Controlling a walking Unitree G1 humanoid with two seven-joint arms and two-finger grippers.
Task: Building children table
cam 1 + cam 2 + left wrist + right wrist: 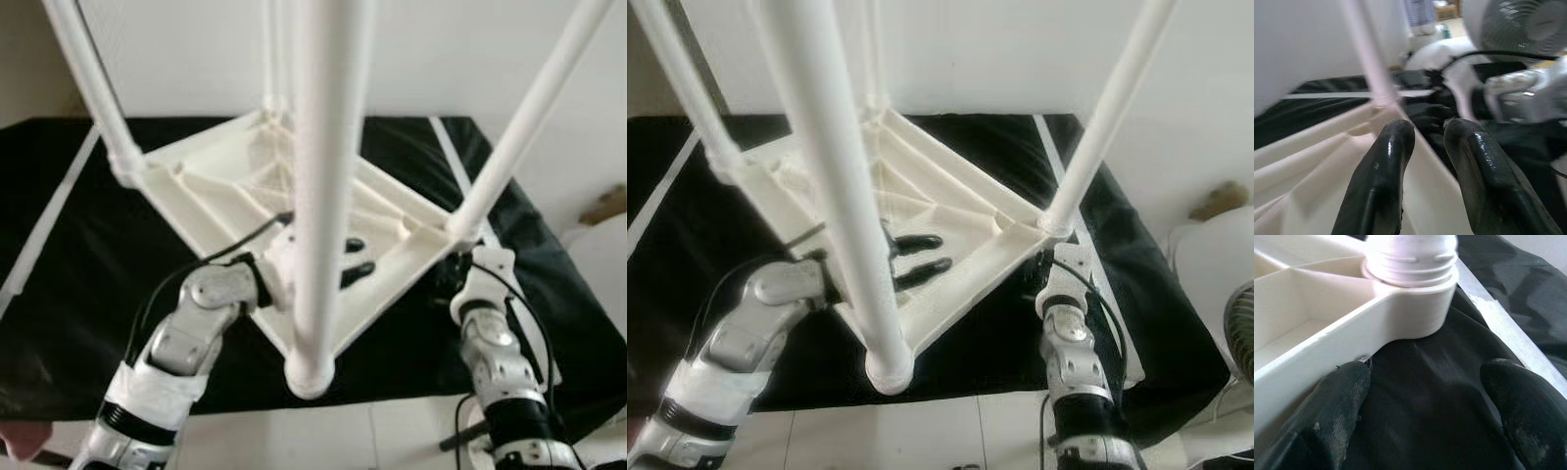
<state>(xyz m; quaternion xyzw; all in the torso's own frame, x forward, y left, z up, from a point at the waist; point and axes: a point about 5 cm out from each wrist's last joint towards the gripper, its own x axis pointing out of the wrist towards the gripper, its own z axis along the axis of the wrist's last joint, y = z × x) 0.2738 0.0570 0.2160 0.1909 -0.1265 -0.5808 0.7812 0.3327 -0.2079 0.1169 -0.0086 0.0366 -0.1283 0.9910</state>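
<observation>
White plastic table, inverted, all four legs fitted

Black sheet [59, 323] covers a work table, likely to protect the tabletop. Upside-down tabletop [211, 191] lies on it at centre, ribbed underside up, so the legs can be driven into the corner sockets; four legs rise toward the camera, near leg [318, 196] largest in view. Left gripper [916, 257] reaches over the near-left rim into the underside, fingers [1386, 166] narrowly apart, holding nothing, probably steadying the tabletop. Right gripper [1425, 401] sits low just outside the right corner socket [1410, 308], fingers spread wide, one touching the rim, apparently bracing. Judgement: assembly nearly complete, flipping upright remains
</observation>
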